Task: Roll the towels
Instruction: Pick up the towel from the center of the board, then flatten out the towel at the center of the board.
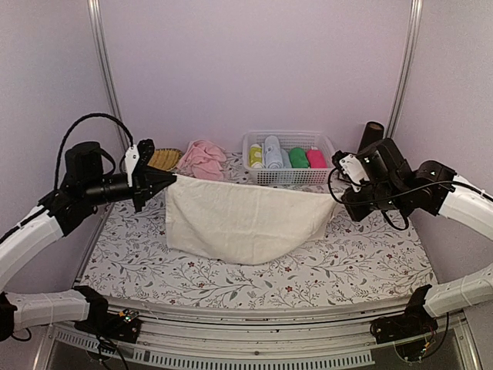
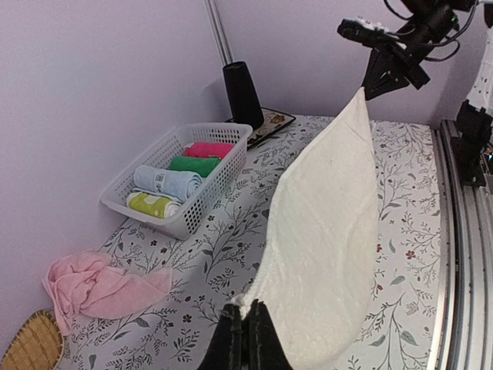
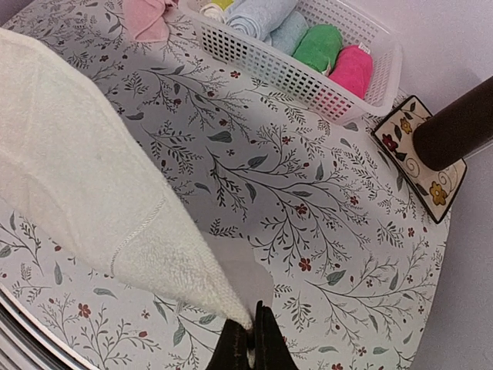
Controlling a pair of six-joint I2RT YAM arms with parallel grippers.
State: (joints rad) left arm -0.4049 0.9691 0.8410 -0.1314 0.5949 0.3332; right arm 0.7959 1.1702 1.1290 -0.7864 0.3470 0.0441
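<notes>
A cream towel (image 1: 239, 220) hangs stretched between both grippers above the floral table, its lower edge sagging onto the cloth. My left gripper (image 1: 171, 179) is shut on its left corner; in the left wrist view the fingers (image 2: 248, 333) pinch that corner of the cream towel (image 2: 327, 231). My right gripper (image 1: 337, 196) is shut on the right corner, and the right wrist view shows the jaws closed (image 3: 250, 339) on the tip of the cream towel (image 3: 85, 185). A pale pink towel (image 1: 202, 159) lies crumpled at the back left, also seen in the left wrist view (image 2: 92, 284).
A white basket (image 1: 289, 174) at the back holds several rolled towels: yellow-green, light blue, green and magenta. A woven tray (image 1: 163, 159) sits beside the pink towel. A dark cylinder (image 1: 372, 135) stands on a floral coaster (image 3: 420, 158) at the back right.
</notes>
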